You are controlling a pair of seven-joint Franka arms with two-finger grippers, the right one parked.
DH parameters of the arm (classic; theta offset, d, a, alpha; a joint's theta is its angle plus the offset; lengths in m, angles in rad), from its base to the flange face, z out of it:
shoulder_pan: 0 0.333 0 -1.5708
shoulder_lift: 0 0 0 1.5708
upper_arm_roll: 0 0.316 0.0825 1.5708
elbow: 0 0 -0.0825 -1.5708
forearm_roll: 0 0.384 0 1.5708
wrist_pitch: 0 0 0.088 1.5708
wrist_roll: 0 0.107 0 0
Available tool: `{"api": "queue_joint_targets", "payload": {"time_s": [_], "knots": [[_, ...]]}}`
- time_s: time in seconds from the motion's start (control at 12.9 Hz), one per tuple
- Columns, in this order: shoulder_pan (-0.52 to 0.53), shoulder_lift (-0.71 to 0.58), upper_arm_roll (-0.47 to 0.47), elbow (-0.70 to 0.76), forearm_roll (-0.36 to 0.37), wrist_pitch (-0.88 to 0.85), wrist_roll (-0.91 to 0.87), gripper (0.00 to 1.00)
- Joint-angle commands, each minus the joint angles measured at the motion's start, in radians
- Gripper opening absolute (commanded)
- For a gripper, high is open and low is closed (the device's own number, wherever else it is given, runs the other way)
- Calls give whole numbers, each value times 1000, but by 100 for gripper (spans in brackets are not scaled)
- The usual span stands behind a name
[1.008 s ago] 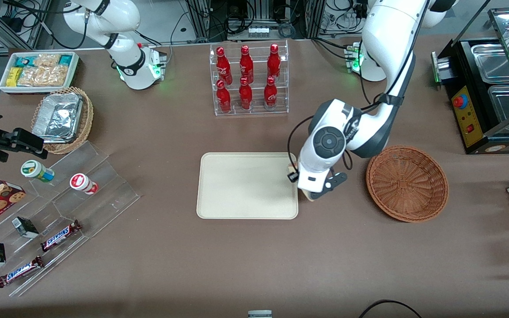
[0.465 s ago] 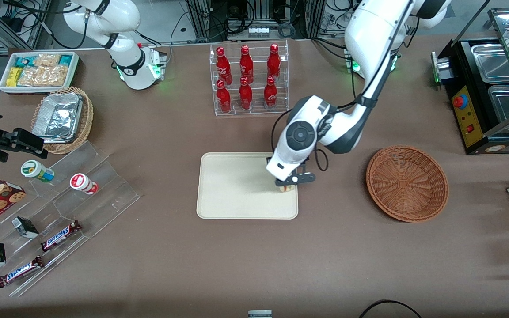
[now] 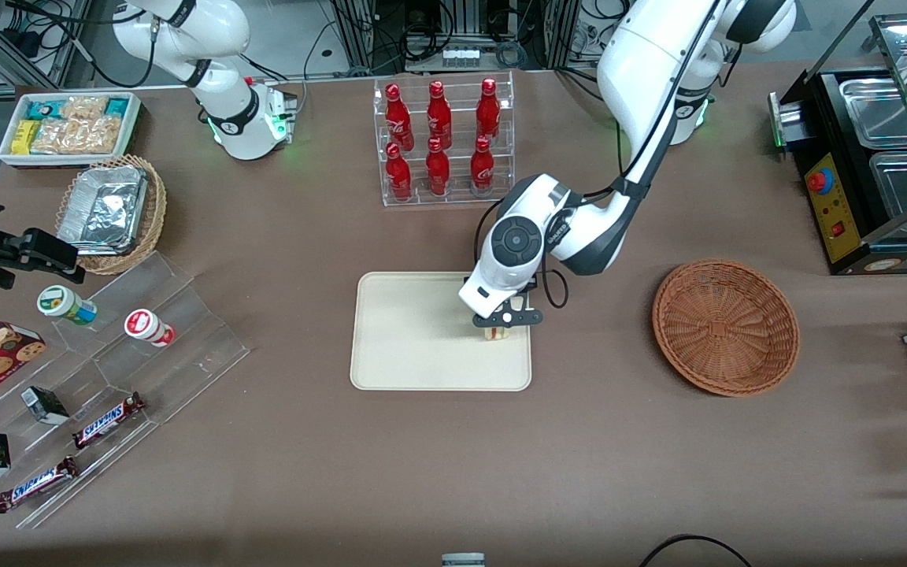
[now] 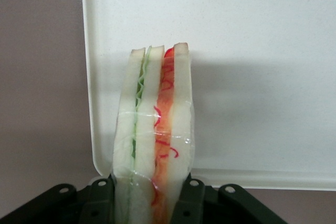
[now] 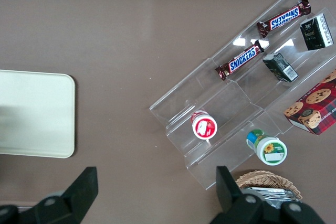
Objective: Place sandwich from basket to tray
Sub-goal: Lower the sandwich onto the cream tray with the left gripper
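Wicker first: the reddish-brown basket sits bare on the desk toward the working arm's end, nothing in it. Cream tray lies well apart from it, nearer the middle, and the only thing over it is the sandwich, held on edge above the tray's basket-side part, close to that rim. Farther from the camera than the tray, a clear rack carries six red bottles in two rows.

Now the arm: it reaches down from the desk's back edge, elbow bent, wrist turned over the tray's end. The jaws are closed on the sandwich, one black finger pressed to each bread face, the wrapped wedge standing upright with green filling by one slice and red-orange by the other. Whether its lower edge touches the tray surface, I cannot tell.

Against a second ago: the jaws were then off the tray's rim, between tray and basket; half a second ago they were just inside the rim; now they are a little deeper over the tray. Basket and tray have not shifted.
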Motion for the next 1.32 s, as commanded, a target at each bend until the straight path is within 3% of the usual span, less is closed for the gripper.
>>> {"api": "queue_joint_targets", "payload": {"time_s": [0.0, 0.23, 0.7, 0.85, 1.24], "knots": [[-6, 43, 10, 41, 7, 5, 25, 42], [-2, 85, 11, 72, 47, 5, 28, 42], [21, 90, 11, 113, 55, 8, 30, 45], [17, 108, 11, 115, 99, 12, 15, 46], [8, 148, 10, 164, 91, 58, -28, 47]]}}
